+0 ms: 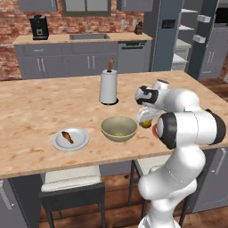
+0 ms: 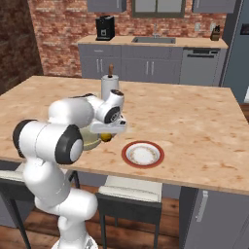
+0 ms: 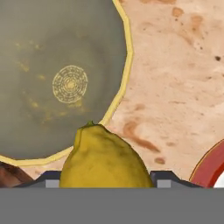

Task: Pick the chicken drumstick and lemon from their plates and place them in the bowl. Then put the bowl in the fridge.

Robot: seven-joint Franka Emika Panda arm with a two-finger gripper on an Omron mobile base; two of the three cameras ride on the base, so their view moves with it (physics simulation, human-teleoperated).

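My gripper [image 1: 146, 121] is shut on the yellow lemon [image 1: 145, 124], which hangs just above the counter, right of the olive-yellow bowl [image 1: 111, 133]. In the hand view the lemon [image 3: 103, 157] sits between the fingertips, with the bowl [image 3: 52, 48] below and to the left, nothing inside it. The chicken drumstick [image 1: 67, 136] lies on the grey-white plate [image 1: 81, 141], left of the bowl. The red-rimmed plate [image 2: 127, 154] lies bare to the right of the gripper [image 2: 106, 136]. The dark fridge [image 1: 167, 35] stands at the back right, door open.
A paper towel roll [image 1: 108, 86] stands upright behind the bowl on the wooden island [image 1: 40, 107]. Stools [image 1: 71, 178] are tucked under the island's near edge. A coffee machine [image 1: 39, 26] and a sink sit on the back counter.
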